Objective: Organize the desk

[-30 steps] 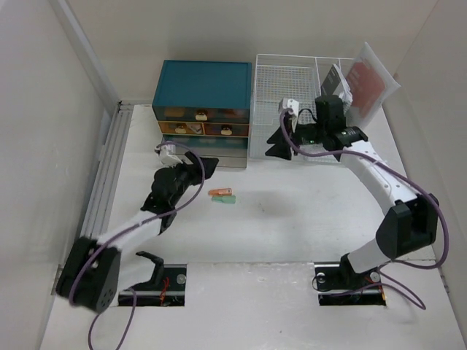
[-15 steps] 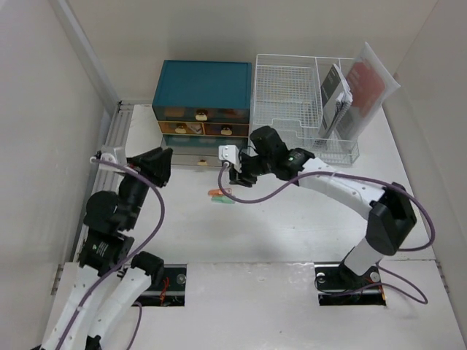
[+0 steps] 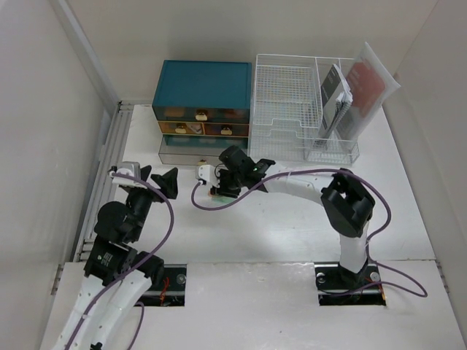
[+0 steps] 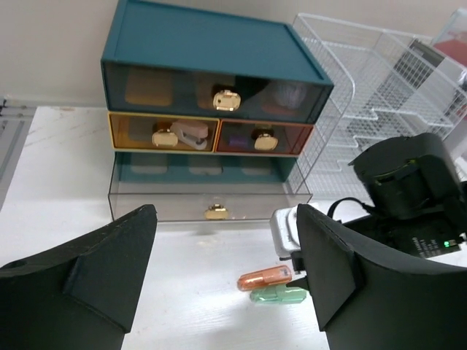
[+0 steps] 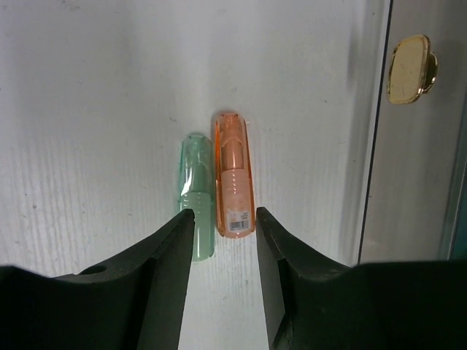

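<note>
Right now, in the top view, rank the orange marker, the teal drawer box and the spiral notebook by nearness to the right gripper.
1. Orange marker, directly under the right gripper.
2. Teal drawer box, just behind, toward the back.
3. Spiral notebook, far right, standing in the wire rack.

A robotics lab cell staged as an office: plain white panels (image 3: 44,109) close in a white desk (image 3: 292,233) on the left, right and far sides. Two cabled robot arms (image 3: 310,182) are bolted at its near edge. A teal drawer box (image 3: 203,84) and a wire-mesh file rack (image 3: 284,91) stand at the far side.
</note>
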You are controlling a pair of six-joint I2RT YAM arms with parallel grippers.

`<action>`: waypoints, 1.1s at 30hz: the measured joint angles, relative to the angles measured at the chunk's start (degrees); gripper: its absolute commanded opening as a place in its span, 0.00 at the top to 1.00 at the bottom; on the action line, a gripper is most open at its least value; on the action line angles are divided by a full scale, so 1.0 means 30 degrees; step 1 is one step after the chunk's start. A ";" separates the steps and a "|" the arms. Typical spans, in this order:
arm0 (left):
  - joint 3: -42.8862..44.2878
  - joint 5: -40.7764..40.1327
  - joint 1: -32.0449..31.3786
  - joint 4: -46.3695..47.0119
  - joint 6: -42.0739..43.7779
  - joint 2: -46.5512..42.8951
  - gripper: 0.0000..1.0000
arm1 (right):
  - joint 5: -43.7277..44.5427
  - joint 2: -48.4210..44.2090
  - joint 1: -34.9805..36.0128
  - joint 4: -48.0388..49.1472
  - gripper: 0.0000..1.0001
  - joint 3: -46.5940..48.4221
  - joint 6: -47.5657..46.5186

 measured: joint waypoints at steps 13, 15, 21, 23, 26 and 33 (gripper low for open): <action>-0.0066 -0.0022 0.0000 0.0124 0.0160 -0.1443 0.25 | 0.1275 0.1676 -0.0102 -0.0248 0.55 0.1341 -0.0831; -0.0073 -0.0022 0.0000 0.0124 0.0160 -0.1450 0.25 | 0.1326 0.2055 -0.0102 -0.0452 0.55 0.1494 -0.0874; -0.0073 -0.0022 0.0000 0.0124 0.0160 -0.1639 0.25 | 0.1326 0.2506 -0.0102 -0.0874 0.55 0.1588 -0.0896; -0.0073 -0.0022 0.0000 0.0138 0.0160 -0.1698 0.25 | 0.1326 0.2565 -0.0102 -0.0903 0.55 0.1625 -0.0933; -0.0080 -0.0022 0.0000 0.0124 0.0160 -0.1698 0.25 | 0.1209 0.2703 -0.0102 -0.0998 0.54 0.1727 -0.0947; -0.0087 -0.0022 0.0000 0.0117 0.0160 -0.1792 0.25 | 0.0583 0.3184 -0.0109 -0.1450 0.49 0.2106 -0.1078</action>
